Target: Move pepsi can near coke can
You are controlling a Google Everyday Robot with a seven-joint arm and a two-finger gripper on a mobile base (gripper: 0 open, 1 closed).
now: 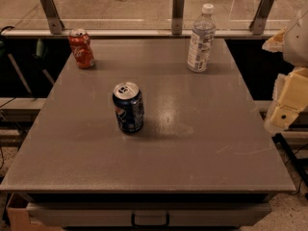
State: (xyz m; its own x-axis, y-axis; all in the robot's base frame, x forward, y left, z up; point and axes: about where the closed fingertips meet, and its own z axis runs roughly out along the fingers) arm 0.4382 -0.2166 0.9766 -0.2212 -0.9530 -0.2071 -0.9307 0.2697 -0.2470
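The pepsi can is dark blue with a silver top and stands upright near the middle of the grey table, slightly left. The coke can is red with white script and stands upright at the table's far left corner. My gripper is a cream-coloured shape at the right edge of the view, beyond the table's right side, far from both cans and holding nothing that I can see.
A clear plastic water bottle with a white cap stands at the far right of the table. A railing with metal posts runs behind the table's far edge. A drawer handle shows below the front edge.
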